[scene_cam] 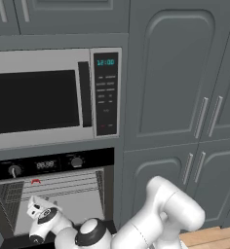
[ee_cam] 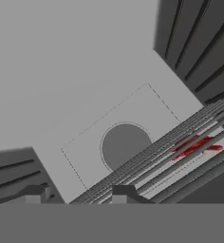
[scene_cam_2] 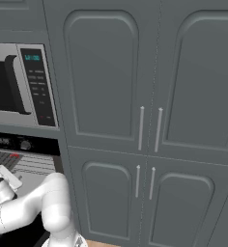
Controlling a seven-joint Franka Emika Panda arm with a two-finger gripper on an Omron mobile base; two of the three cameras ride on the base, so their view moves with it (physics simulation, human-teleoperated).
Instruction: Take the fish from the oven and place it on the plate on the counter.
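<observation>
The oven [scene_cam: 53,194] stands open below its black knob panel [scene_cam: 48,164], showing a grey interior with wire racks. The fish [scene_cam: 35,181], tiny and red-orange, lies on the upper rack near the left; it also shows as the fish [scene_cam_2: 13,156] and, behind rack wires, the fish [ee_cam: 195,146]. My gripper [ee_cam: 79,193] is open with nothing between its fingers. It sits at the oven mouth [scene_cam: 33,206], below and in front of the fish, angled upward into the cavity. The plate is out of view, and only an edge of the counter shows.
A silver microwave [scene_cam: 48,97] with a keypad sits right above the oven. Tall grey cabinet doors [scene_cam_2: 145,96] fill the wall to the right. The oven's back wall has a round fan disc [ee_cam: 126,146]. My own elbow [scene_cam: 170,209] bulks in front of the lower cabinets.
</observation>
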